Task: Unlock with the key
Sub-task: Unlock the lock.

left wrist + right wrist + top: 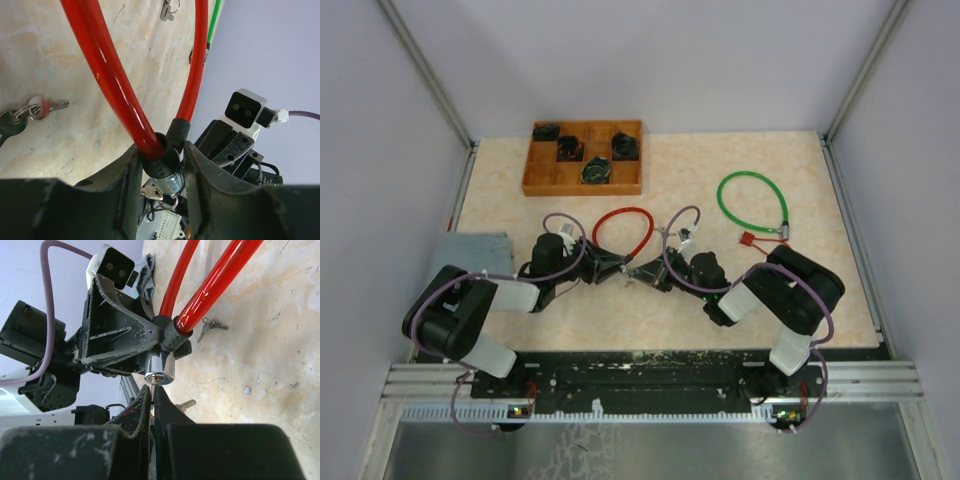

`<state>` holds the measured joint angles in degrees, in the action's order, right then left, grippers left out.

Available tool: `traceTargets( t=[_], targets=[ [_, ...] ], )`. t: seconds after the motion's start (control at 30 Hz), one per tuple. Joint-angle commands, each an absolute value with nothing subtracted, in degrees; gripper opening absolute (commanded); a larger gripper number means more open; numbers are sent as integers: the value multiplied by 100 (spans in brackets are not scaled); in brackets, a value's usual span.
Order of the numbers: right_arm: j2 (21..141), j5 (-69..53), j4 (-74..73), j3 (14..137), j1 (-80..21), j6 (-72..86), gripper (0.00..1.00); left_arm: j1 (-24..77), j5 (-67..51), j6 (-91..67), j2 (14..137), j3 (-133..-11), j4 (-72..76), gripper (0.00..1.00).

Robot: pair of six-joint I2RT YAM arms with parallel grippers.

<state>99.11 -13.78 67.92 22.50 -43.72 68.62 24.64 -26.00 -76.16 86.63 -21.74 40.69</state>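
Observation:
A red cable lock [623, 210] lies in a loop mid-table. Its black collar and chrome cylinder [167, 175] sit between the fingers of my left gripper [161, 152], which press on the collar from both sides. In the top view the left gripper [603, 266] meets the right gripper [638, 272] head-on. My right gripper [152, 388] is shut on the key [152, 384], with only the blade tip showing. That tip touches the keyhole in the face of the cylinder [160, 365]. The key's bow and ring [150, 193] show below the cylinder in the left wrist view.
A green cable lock [750, 175] with a red tag [748, 239] lies at the right. A wooden compartment tray [545, 182] stands at the back left. A grey cloth [470, 250] lies at the left edge. A loose key bunch [37, 109] lies beside the red loop.

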Motion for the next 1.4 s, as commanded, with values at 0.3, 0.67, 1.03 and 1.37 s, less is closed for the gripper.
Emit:
traceTargets(
  t=[0.3,0.67,1.03,1.37],
  targets=[
    [9859,-1500,7357,2465,-4346,6672,5,2478,-2883,-7652,8866,-1722,6197,0],
    [7426,-1314,4134,2775,-4357,3004,37,2467,-2650,-6551,7856,-1758,6038,0],
    [6648,-118,2899,2954,-5814,-2020,38,2473,-1950,-5540,6643,-2009,4482,0],
    [7404,659,4331,2765,-6647,-4775,38,2473,-1126,-5532,5774,-2304,2435,0]
  ],
)
